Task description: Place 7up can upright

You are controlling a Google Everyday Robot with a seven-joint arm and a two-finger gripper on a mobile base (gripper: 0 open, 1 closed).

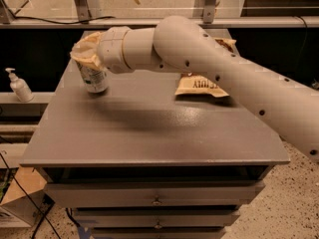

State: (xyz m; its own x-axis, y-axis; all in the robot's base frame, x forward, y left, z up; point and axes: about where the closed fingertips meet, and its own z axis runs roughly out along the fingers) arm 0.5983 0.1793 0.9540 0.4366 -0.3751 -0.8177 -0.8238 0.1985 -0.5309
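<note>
The 7up can (94, 78) is a small silvery can with green markings. It stands upright at the far left of the grey table top (149, 133), with its base on or just above the surface. My gripper (88, 58) has tan pads and comes in from the right at the end of the long beige arm. It is opening around the can's upper part and hides the can's top.
A brown and tan chip bag (199, 85) lies flat at the far right of the table, partly under my arm. A white pump bottle (20, 86) stands on a shelf left of the table. Drawers (157, 199) are below the table's front edge.
</note>
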